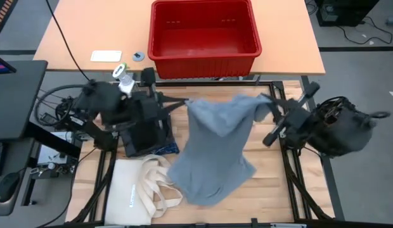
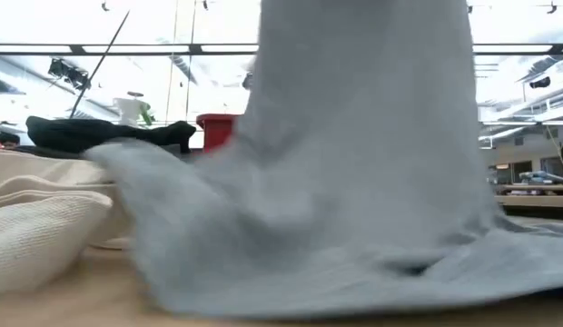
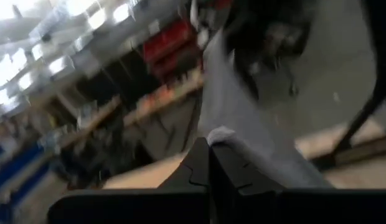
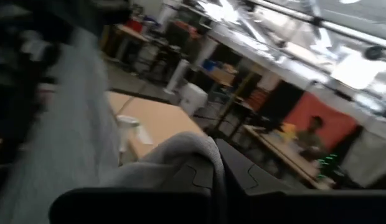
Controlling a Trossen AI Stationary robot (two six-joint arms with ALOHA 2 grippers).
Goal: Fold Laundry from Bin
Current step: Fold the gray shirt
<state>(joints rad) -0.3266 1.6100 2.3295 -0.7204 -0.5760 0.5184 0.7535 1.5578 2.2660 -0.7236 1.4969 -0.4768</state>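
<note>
Grey garment: a light grey piece of laundry [image 1: 215, 149] hangs stretched between the two grippers above the middle of the table [image 1: 272, 183]. Its upper edge is lifted at two corners, and its lower part drapes down and spreads on the wood. In the low view it fills most of the picture, with its hem resting on the table surface [image 2: 354, 263].

Left gripper: the left gripper [image 1: 184, 103] is at the garment's upper left corner. In its wrist view the dark fingers [image 3: 227, 171] are closed together, with a fold of grey cloth [image 3: 243, 143] pinched between them.

Right gripper: the right gripper [image 1: 267, 106] is at the garment's upper right corner. Its fingers [image 4: 199, 177] are clamped on a bunched edge of the same cloth [image 4: 180, 152].

Bin: the red bin [image 1: 204, 58] stands on the far side of the table, behind the garment and apart from it. Its inside looks bare red.

Folded pile: a dark stack of cloth [image 1: 146, 130] lies to the left of the grey garment, under the left arm, with a blue plaid edge [image 1: 165, 149] showing at its near side.

Tote bag: a cream canvas tote bag [image 1: 136, 190] lies at the near left, its handles just beside the garment's lower edge.

Spray bottle: a white spray bottle [image 1: 123, 79] stands at the far left, near the left arm.

Background: a person [image 4: 311, 137] sits at a desk far off in the room.
</note>
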